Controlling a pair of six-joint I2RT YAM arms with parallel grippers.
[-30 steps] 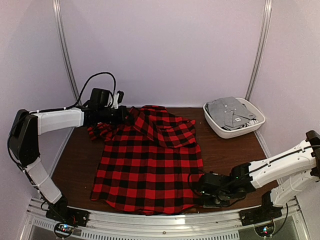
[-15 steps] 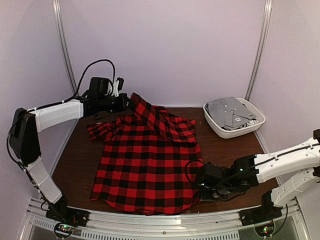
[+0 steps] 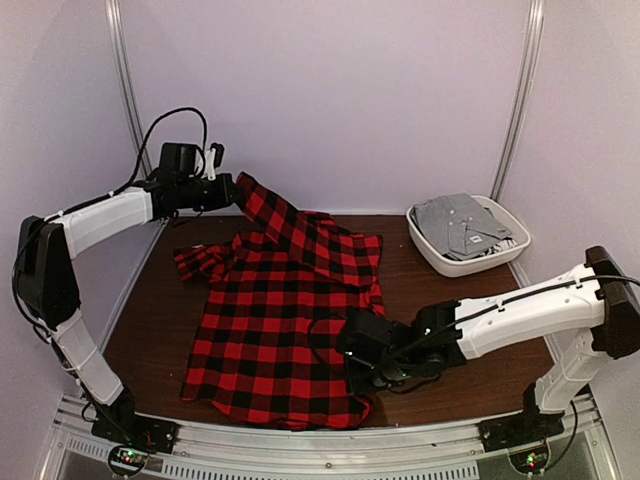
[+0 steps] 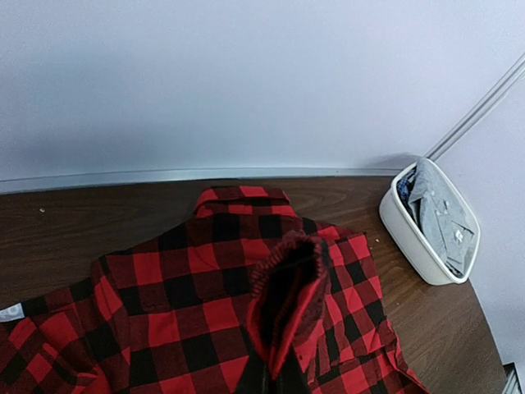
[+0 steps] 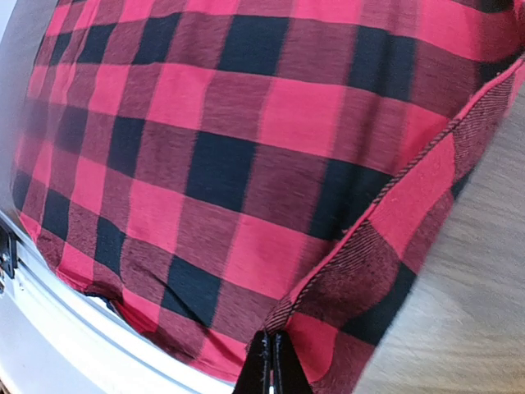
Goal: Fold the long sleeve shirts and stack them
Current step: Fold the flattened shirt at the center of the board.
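A red-and-black buffalo-check flannel shirt lies spread on the brown table. My left gripper is shut on a cuff or edge of the shirt at the back left and holds it lifted well above the table; the pinched fold rises from the fingers in the left wrist view. My right gripper is shut on the shirt's lower right hem and holds that edge over the shirt body. The collar lies toward the back wall.
A white bin with grey folded garments stands at the back right, also in the left wrist view. A metal rail runs along the table's near edge. Bare brown table lies right of the shirt.
My left gripper has risen and moved left, lifting its shirt edge higher. My right gripper has dragged the right hem leftward over the shirt body.
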